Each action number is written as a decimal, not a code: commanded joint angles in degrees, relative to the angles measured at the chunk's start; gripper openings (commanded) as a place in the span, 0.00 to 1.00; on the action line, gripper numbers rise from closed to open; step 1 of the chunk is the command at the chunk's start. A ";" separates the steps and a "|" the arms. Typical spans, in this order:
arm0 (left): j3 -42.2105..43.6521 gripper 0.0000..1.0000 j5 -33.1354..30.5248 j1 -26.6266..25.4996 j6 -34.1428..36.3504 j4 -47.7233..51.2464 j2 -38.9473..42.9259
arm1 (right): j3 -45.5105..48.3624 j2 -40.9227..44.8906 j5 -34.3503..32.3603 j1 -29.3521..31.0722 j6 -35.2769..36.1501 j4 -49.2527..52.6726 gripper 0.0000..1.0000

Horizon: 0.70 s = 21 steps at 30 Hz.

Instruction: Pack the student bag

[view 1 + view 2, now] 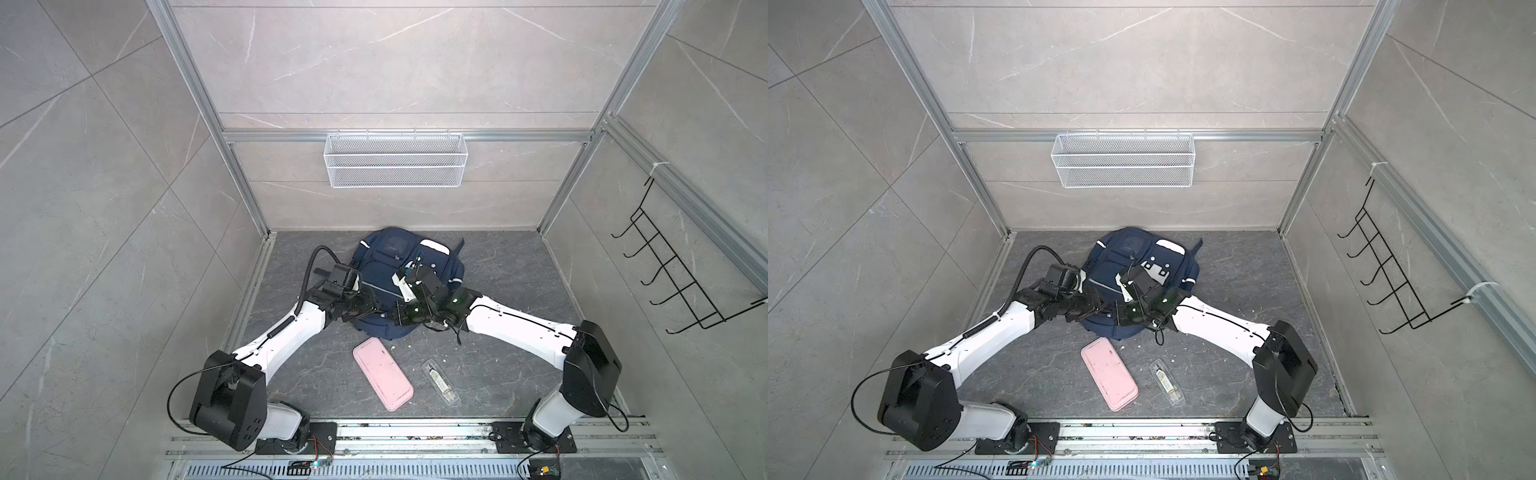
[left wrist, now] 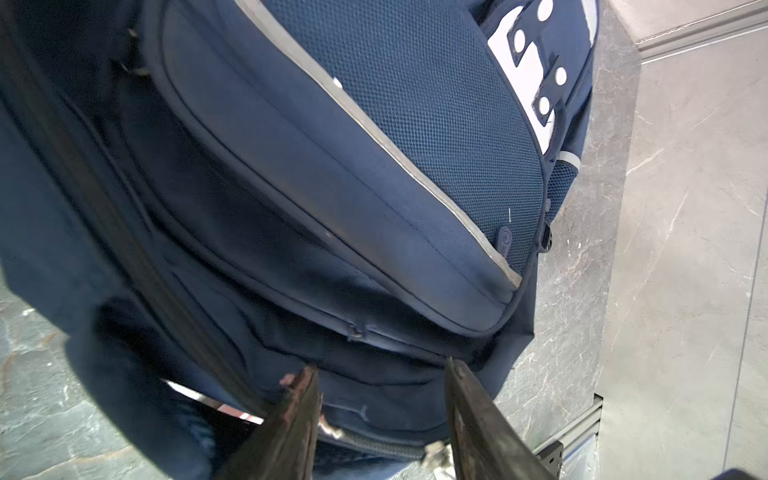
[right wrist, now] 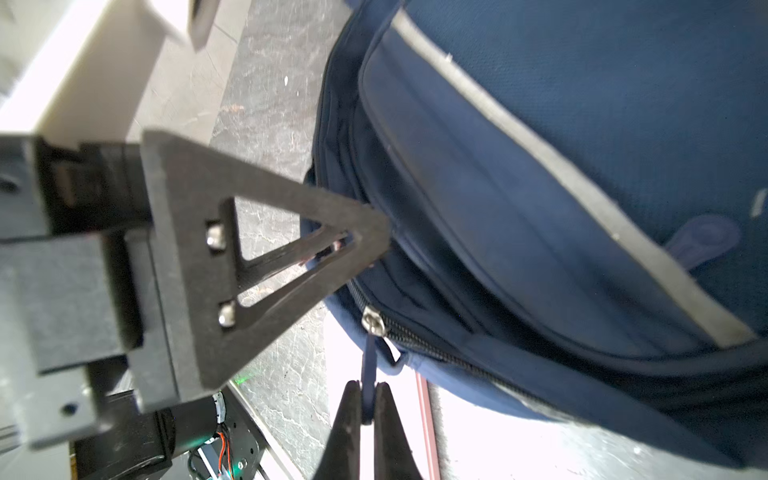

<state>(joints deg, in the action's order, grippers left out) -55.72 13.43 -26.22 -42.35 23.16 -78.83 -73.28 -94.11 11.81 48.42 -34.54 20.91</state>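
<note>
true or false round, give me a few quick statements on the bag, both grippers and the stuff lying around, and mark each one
1. The right gripper is shut on the zipper pull of the student bag. True.
2. The left gripper is clamped shut. False: its jaws stand apart at the bag's edge.
3. The pink case is inside the bag. False: it lies outside the bag, in front of it.
4. A white mesh basket hangs on the back wall. True.
5. The clear plastic case stands upright. False: it lies flat beside the pink case.
</note>
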 commanded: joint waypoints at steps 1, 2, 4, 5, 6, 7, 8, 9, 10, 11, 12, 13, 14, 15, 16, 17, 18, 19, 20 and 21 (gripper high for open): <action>1.05 0.53 -1.53 0.25 -0.37 3.16 3.17 | -2.43 2.79 0.13 -0.14 0.09 -1.41 0.00; 1.18 0.53 -1.70 0.27 -0.37 3.30 3.38 | -2.49 2.60 0.44 -0.10 0.10 -1.55 0.00; 1.17 0.53 -1.46 0.26 -0.50 3.33 3.16 | -2.77 2.35 0.67 -0.13 0.07 -1.57 0.00; 1.04 0.53 -1.30 0.28 -0.46 3.59 3.13 | -2.88 2.35 0.74 -0.11 0.04 -1.63 0.00; 0.91 0.53 -1.14 0.27 -0.67 3.49 3.33 | -3.07 2.35 0.68 -0.10 0.12 -1.56 0.00; 1.04 0.53 -0.82 0.27 -1.14 3.49 4.01 | -3.31 2.44 0.52 -0.15 0.14 -1.27 0.00; 1.22 0.53 -0.59 0.19 -1.65 3.39 4.91 | -3.53 2.52 0.45 -0.12 0.10 -1.08 0.00; 1.28 0.53 -0.52 0.18 -2.16 3.36 6.04 | -3.62 2.68 0.49 -0.11 0.24 -0.86 0.00; 1.36 0.53 -0.56 0.12 -2.61 3.54 6.95 | -3.78 2.78 0.62 -0.15 0.30 -0.67 0.00; 1.38 0.53 -0.80 0.18 -2.92 3.97 8.03 | -3.63 2.87 0.86 -0.17 0.32 -0.60 0.00; 1.37 0.53 -0.93 0.16 -3.09 4.23 8.84 | -3.49 2.88 1.37 -0.09 0.30 -0.63 0.00; 1.45 0.53 -1.01 0.19 -3.17 4.47 9.27 | -3.16 2.81 1.69 -0.04 0.24 -0.89 0.00; 1.58 0.54 -1.24 0.18 -3.17 4.72 9.39 | -2.85 2.71 1.88 0.05 0.17 -1.08 0.00; 1.90 0.54 -1.33 0.14 -3.16 4.77 9.17 | -2.59 2.57 1.98 0.13 0.02 -1.40 0.00; 2.31 0.54 -1.21 0.20 -3.24 4.58 8.63 | -2.49 2.48 2.07 0.15 -0.06 -1.63 0.00; 2.85 0.54 -0.86 0.14 -3.49 3.96 7.95 | -2.31 2.37 2.07 0.15 -0.14 -1.95 0.00; 3.37 0.54 -0.31 0.04 -3.83 3.23 7.26 | -2.31 2.35 2.18 0.17 -0.10 -2.01 0.00; 4.06 0.55 0.00 0.03 -4.15 2.22 6.46 | -2.44 2.30 2.17 0.13 -0.26 -2.26 0.00; 4.66 0.55 0.17 0.00 -4.28 1.39 5.67 | -2.61 2.17 2.16 0.18 -0.32 -2.17 0.00; 4.87 0.56 0.23 0.00 -4.32 0.69 4.91 | -2.96 2.09 2.16 0.19 -0.26 -2.13 0.00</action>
<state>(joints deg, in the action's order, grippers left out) -52.21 12.58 -26.22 -45.43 25.19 -71.96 -74.15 -93.95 12.32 48.34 -34.57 22.46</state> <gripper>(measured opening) 0.552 0.075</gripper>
